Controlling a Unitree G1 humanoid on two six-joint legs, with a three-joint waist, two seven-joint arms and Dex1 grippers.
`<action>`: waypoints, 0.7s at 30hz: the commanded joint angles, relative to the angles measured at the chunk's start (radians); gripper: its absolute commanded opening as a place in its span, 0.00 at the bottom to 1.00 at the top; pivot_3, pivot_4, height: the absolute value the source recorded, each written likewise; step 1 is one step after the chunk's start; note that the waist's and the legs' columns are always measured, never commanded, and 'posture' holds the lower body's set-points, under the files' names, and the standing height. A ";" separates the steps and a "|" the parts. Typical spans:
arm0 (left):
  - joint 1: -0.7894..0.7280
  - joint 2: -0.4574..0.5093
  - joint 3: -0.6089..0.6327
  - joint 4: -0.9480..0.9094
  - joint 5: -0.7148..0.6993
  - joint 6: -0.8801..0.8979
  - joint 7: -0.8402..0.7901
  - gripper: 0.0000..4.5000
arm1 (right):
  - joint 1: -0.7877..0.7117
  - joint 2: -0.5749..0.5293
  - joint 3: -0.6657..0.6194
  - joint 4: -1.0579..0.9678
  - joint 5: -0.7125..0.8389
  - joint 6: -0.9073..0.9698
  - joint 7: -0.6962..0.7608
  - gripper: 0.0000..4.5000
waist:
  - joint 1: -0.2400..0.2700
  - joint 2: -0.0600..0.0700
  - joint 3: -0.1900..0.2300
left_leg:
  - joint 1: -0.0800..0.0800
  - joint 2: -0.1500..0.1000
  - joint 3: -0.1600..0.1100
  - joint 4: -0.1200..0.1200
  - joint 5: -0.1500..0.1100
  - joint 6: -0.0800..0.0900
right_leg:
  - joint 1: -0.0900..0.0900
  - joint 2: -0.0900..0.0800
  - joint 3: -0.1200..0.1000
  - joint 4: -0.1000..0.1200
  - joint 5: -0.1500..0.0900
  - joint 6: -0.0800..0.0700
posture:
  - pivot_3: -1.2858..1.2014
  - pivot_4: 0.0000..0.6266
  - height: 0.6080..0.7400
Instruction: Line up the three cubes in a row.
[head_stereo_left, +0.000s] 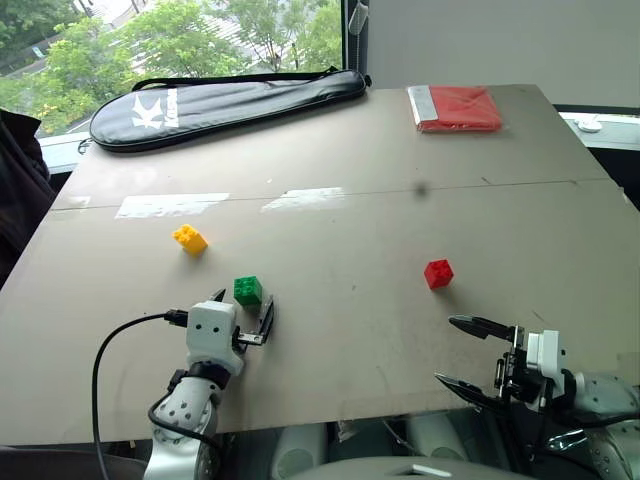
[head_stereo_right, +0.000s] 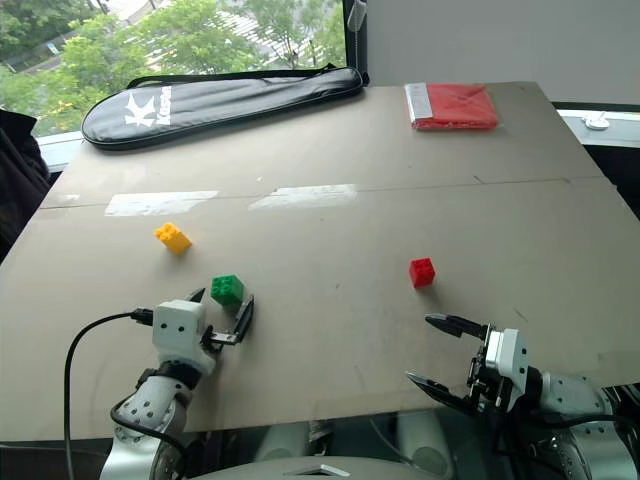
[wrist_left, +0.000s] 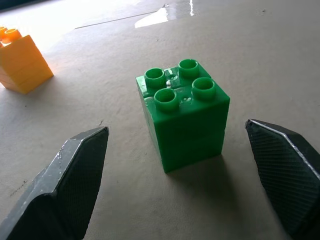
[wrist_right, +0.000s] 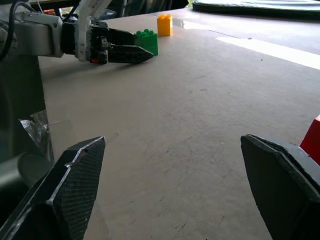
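The green cube (head_stereo_left: 248, 290) stands upright near the table's front left, studs up. My left gripper (head_stereo_left: 243, 305) is open around it, one finger on each side, and the left wrist view shows gaps between the fingers (wrist_left: 75, 175) and the green cube (wrist_left: 182, 117). The yellow cube (head_stereo_left: 190, 239) lies a little farther back and to the left. The red cube (head_stereo_left: 438, 273) sits alone at the right. In front of it, near the table's front edge, my right gripper (head_stereo_left: 446, 350) is open and empty, its fingers pointing left.
A long black racket bag (head_stereo_left: 230, 103) lies along the far left edge of the brown table (head_stereo_left: 350, 200). A flat red packet (head_stereo_left: 457, 107) rests at the far right. A black cable (head_stereo_left: 110, 350) loops beside my left wrist.
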 joint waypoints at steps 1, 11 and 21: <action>0.002 -0.021 -0.009 0.009 -0.012 0.037 0.033 0.63 | 0.011 -0.003 -0.024 -0.025 0.005 -0.024 0.004 1.00 | 0.001 0.000 0.000 | 0.001 0.000 0.000 0.000 0.000 0.000 | 0.001 0.000 0.000 0.000 0.000 0.000 | 0.52 0.24 0.75; -0.103 0.077 -0.096 0.058 -0.047 0.029 -0.129 0.28 | 0.031 0.003 -0.042 -0.036 0.016 -0.021 -0.027 1.00 | 0.008 0.005 -0.003 | 0.004 -0.001 -0.002 0.000 0.000 0.000 | 0.005 0.000 -0.002 0.000 0.000 0.000 | 0.52 0.24 0.75; -0.580 0.241 -0.393 0.453 -0.164 -0.127 -0.825 0.28 | 0.037 0.014 -0.077 0.009 0.020 -0.032 -0.030 1.00 | 0.021 0.005 -0.003 | 0.002 -0.002 -0.002 0.001 0.000 0.000 | 0.004 0.000 -0.002 -0.001 0.000 0.000 | 0.52 0.24 0.75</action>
